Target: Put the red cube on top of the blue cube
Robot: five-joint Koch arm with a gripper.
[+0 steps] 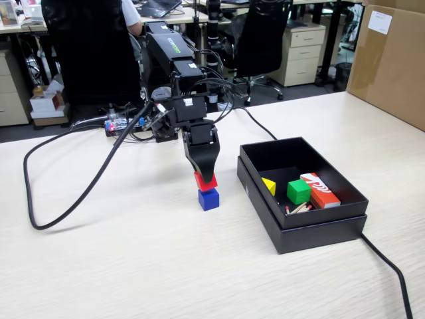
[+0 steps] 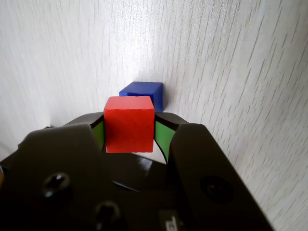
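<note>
In the fixed view the black gripper (image 1: pixel 205 178) points straight down and is shut on the red cube (image 1: pixel 205 181). The red cube sits right above the blue cube (image 1: pixel 208 199), which stands on the pale wooden table; whether they touch I cannot tell. In the wrist view the red cube (image 2: pixel 129 124) is clamped between the two jaws with green pads (image 2: pixel 162 136), at the gripper's middle (image 2: pixel 129 130). The blue cube (image 2: pixel 143 93) shows just beyond it on the table, partly hidden by the red cube.
An open black box (image 1: pixel 300 226) stands to the right in the fixed view, holding a green cube (image 1: pixel 298 191), a yellow piece (image 1: pixel 269 186) and a red-and-white carton (image 1: pixel 319 189). A thick black cable (image 1: pixel 86 189) loops across the table to the left. A cardboard box (image 1: pixel 392 60) stands at the far right.
</note>
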